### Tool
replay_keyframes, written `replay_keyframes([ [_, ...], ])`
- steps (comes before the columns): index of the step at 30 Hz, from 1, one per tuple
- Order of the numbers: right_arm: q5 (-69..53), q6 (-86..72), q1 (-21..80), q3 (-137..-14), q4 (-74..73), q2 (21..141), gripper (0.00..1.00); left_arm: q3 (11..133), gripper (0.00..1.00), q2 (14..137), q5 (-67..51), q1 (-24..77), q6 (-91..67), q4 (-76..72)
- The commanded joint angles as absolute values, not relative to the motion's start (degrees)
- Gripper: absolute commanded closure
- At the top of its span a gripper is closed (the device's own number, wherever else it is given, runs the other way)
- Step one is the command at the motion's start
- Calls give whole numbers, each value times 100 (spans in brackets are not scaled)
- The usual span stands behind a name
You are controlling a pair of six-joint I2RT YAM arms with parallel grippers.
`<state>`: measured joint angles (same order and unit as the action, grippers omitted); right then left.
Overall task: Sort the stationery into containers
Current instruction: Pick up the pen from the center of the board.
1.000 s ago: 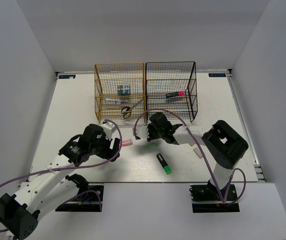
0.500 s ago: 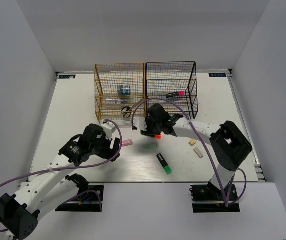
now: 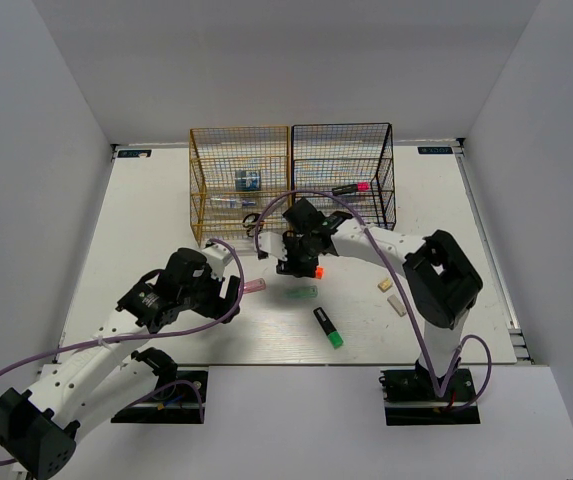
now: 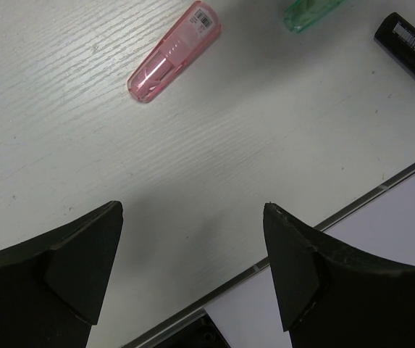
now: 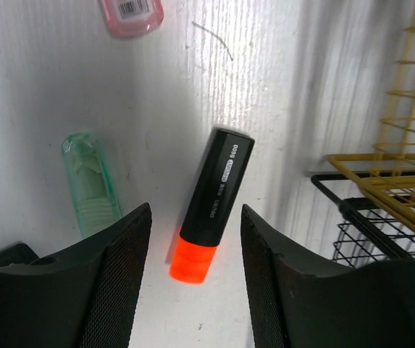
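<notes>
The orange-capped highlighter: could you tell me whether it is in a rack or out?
Out. The orange-capped highlighter sits between the right gripper's parted fingers, over bare table, beside the yellow rack.

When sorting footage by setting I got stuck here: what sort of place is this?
Probably a robot test booth rather than an office: plain white walls box in a white table, with a left arm and a right arm bolted at its near edge.
</notes>
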<state>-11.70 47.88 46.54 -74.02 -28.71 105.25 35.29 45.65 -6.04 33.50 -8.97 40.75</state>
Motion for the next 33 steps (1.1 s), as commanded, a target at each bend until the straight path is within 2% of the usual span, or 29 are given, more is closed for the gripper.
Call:
replay_keyframes([
  [1,-1152,4931,4614,-7400,-3041,10635,44,3524,12,4465,-642,3331,-852,4096],
  [9,-853,4913,4553,-7374,-2742,10916,35,3516,12,4500,-668,3331,-835,4087],
  [19,-1213,5124,4412,-7690,-3356,11337,34,3516,12,4544,-650,3331,-844,4096],
  [21,-1493,5229,4369,-7752,-3515,11408,38,3507,12,4535,-650,3331,-835,4096],
  [24,-1792,5343,4351,-7813,-3875,11461,57,3516,12,4526,-650,3331,-835,4096],
  [25,-1863,5422,4351,-7831,-4111,11461,72,3507,12,4509,-650,3331,-835,4096],
  [26,-1968,5440,4351,-7840,-4174,11470,80,3507,12,4517,-650,3322,-835,4087],
  [28,-2100,5510,4342,-7822,-4341,11452,86,3516,12,4518,-650,3331,-835,4096],
  [29,-2127,5519,4359,-7779,-4411,11443,95,3516,12,4526,-650,3322,-835,4096],
  [30,-2127,5537,4359,-7778,-4430,11461,99,3516,12,4518,-650,3322,-852,4104],
  [33,-2118,5493,4351,-7778,-4456,11435,100,3516,12,4518,-659,3340,-844,4087],
])
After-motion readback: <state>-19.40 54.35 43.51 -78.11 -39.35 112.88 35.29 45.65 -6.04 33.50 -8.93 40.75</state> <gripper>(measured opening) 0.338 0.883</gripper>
